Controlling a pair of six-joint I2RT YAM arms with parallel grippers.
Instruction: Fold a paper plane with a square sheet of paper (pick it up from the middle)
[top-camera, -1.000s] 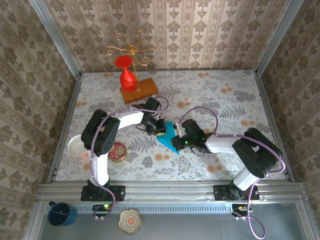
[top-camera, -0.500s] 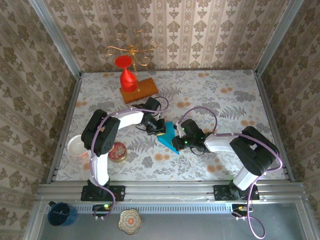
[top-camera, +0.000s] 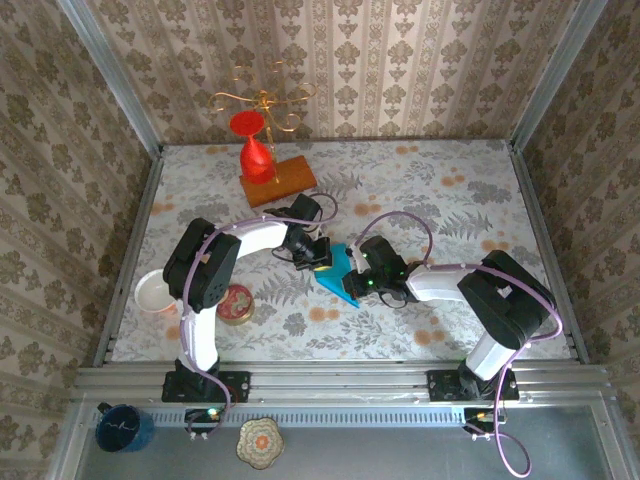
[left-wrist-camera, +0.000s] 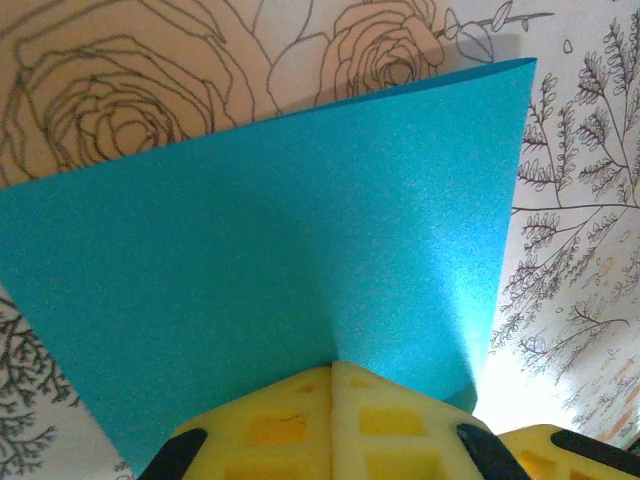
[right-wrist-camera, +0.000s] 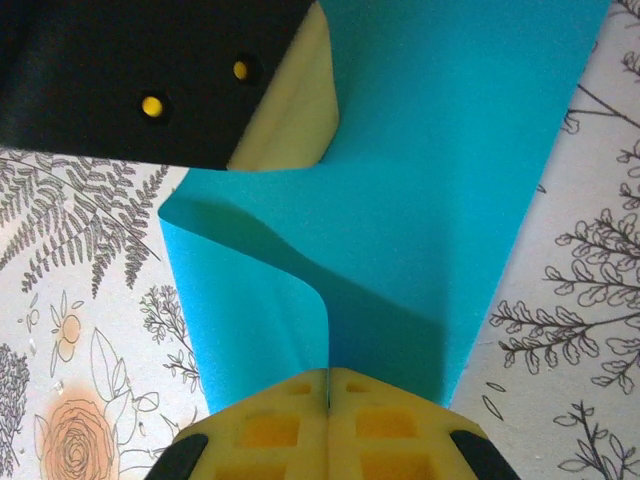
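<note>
The left fingers (left-wrist-camera: 275, 425) are clenched on one edge of the square sheet of paper (top-camera: 335, 272), which fans out ahead of them over the bench (top-camera: 420, 190). The sheet spans the gap between both arms (plain teal, no sharp crease that I can see). The right fingers (right-wrist-camera: 270, 425) pinch the opposite edge, where the paper rolls into a soft bend just ahead. I judge the task to be under way: the sheet is gripped and already partly folded.

From above, the left tool (top-camera: 320, 262) and right tool (top-camera: 352, 278) cover much of the square sheet of paper (top-camera: 332, 282), so its creases cannot be read. In the wrist views the sheet's edges run past the frame
</note>
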